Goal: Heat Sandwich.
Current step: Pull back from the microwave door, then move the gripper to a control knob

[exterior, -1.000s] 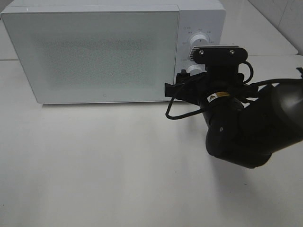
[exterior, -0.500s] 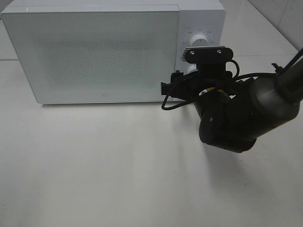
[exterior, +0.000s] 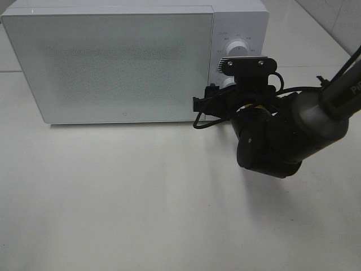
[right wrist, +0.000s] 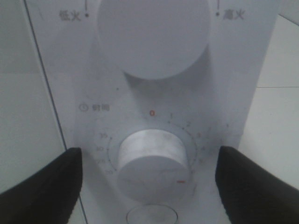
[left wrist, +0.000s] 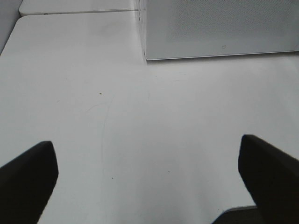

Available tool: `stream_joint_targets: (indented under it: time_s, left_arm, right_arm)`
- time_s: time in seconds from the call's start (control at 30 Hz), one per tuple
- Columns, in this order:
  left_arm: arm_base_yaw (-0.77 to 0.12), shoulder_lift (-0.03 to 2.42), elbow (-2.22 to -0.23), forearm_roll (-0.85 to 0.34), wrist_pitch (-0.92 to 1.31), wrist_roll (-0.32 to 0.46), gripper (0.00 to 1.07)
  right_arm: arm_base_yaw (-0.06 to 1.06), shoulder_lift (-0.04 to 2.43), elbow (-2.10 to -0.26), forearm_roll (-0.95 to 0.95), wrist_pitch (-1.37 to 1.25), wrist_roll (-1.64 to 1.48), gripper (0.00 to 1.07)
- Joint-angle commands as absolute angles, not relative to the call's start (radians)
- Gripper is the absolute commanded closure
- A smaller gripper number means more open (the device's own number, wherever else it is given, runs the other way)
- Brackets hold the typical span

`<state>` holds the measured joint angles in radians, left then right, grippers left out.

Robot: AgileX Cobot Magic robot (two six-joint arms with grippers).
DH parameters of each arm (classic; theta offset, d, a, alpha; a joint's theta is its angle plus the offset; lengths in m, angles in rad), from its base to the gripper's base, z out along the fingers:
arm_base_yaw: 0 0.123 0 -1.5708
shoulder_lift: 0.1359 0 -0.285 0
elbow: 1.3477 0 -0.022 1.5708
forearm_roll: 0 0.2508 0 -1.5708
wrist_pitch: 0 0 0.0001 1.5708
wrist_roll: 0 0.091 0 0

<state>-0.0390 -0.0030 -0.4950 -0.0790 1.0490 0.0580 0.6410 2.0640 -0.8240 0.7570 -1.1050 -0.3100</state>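
Your high camera looked down on the microwave (exterior: 113, 62); right wrist sat close at its lower dial (right wrist: 152, 165); left wrist, low over the bench (left wrist: 140, 140), faced its door.

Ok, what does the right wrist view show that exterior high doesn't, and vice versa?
Only right wrist: the timer dial's numerals, and the right gripper open, a finger on either side of the timer knob, not touching. Only exterior high: most of the microwave's closed door, the table in front of it and the right arm. Both: the upper knob and part of the timer knob. No sandwich in either.
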Motion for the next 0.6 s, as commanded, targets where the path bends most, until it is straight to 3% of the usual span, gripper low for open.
stream_joint_targets:
  time_s: [0.03,0.6]
  left_arm:
    - [-0.036,-0.026,-0.492,-0.08,1.037,0.058,0.09]
    - [-0.036,-0.026,-0.492,-0.08,1.037,0.058,0.09]
  right_arm:
    - [0.623,2.068,-0.849,0.735,-1.126,-0.302,0.31]
    - [0.62,2.073,-0.859,0.724,-1.124,-0.302,0.31]
